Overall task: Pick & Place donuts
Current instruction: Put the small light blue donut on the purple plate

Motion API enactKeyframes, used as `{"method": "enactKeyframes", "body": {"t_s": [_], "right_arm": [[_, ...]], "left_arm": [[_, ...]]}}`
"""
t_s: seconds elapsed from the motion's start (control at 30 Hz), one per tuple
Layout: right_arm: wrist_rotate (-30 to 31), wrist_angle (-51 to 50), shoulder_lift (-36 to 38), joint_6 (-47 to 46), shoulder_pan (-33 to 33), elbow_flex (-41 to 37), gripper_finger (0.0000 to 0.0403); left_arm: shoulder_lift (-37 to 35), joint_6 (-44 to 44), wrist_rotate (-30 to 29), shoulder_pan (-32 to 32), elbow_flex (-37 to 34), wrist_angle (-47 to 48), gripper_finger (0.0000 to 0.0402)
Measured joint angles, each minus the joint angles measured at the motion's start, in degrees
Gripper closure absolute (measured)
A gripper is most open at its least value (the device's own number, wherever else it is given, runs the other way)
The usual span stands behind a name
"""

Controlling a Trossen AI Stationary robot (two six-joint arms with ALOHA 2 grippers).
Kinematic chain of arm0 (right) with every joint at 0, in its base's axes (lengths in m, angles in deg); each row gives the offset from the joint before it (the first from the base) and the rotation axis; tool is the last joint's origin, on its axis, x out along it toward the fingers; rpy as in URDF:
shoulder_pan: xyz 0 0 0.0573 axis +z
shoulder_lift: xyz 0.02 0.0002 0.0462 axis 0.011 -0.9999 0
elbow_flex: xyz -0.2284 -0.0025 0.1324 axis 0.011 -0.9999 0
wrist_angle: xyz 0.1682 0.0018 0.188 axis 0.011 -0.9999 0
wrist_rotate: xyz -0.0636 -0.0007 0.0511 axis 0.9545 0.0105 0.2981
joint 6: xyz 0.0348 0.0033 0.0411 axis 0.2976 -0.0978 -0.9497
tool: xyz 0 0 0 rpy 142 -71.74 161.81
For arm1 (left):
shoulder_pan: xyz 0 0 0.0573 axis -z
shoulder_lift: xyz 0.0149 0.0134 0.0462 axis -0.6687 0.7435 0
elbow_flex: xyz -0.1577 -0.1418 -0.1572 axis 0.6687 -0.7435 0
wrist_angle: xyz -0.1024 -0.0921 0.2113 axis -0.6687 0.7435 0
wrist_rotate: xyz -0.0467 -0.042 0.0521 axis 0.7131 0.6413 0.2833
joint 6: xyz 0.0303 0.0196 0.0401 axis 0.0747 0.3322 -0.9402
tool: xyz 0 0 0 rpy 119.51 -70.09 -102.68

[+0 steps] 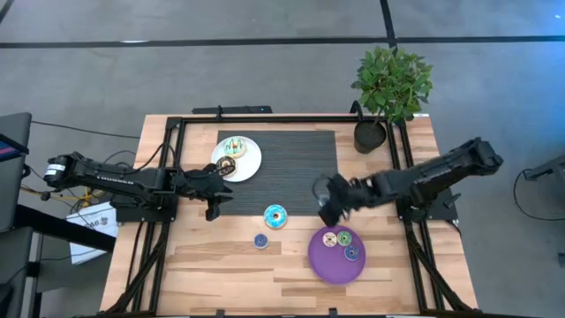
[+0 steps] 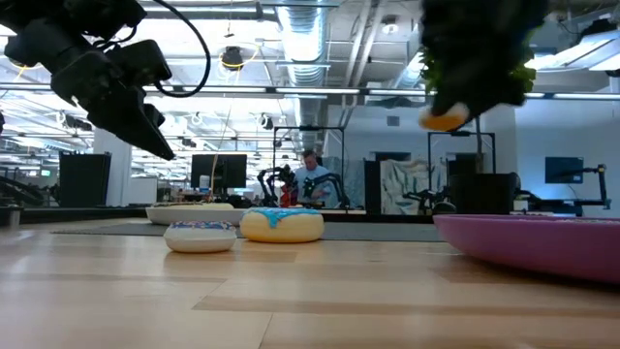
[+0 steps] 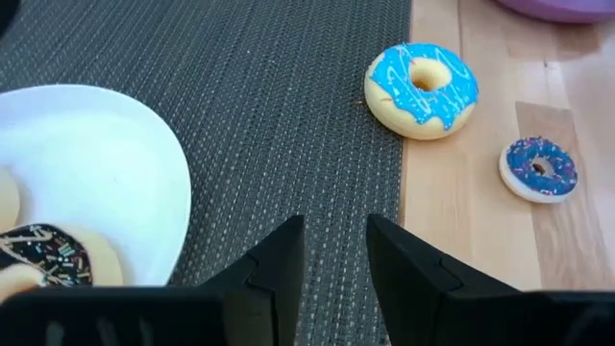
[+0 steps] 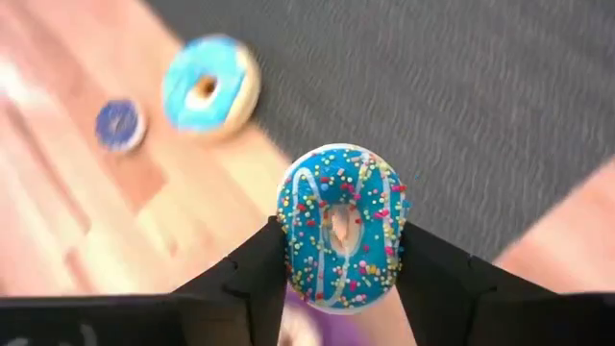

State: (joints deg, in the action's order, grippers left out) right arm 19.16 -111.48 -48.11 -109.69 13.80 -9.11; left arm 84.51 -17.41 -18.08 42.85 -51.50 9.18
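A wooden table (image 1: 203, 265) holds a white plate (image 1: 249, 161) and purple plate (image 1: 331, 262). The right gripper (image 4: 338, 252) pinches a sprinkled teal donut (image 4: 340, 226) by its outer edges above the dark mat's corner near the purple plate; it looks light and rigid. The left gripper (image 3: 334, 252) waits near the white plate, slightly parted and empty.

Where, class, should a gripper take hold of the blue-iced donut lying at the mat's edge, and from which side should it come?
Probably from straight above. The blue-iced donut lies flat with its hole facing up, at the edge of the dark mat. Close the fingers across the full width of the ring, on its opposite cream sides below the icing. The small dark-blue donut lies apart from it, so the sides are free. The left gripper is open nearby.
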Motion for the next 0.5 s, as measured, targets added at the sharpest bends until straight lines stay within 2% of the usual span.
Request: {"method": "enactKeyframes", "body": {"t_s": [0.2,0.37,0.5], "right_arm": [[4.0,-2.0,0.1,-10.7,14.3,0.0,0.0251],[6.2,-1.7,-3.5,-18.8,23.9,0.0,0.0252],[6.3,1.3,-8.9,-21.3,28.8,0.0,0.0246]], "left_arm": [[0.0,2.9,0.0,0.0,0.0,0.0,0.0294],[0.0,5.3,0.2,0.0,0.0,0.0,0.0294],[0.0,4.8,0.2,0.0,0.0,-0.1,0.0294]]}}
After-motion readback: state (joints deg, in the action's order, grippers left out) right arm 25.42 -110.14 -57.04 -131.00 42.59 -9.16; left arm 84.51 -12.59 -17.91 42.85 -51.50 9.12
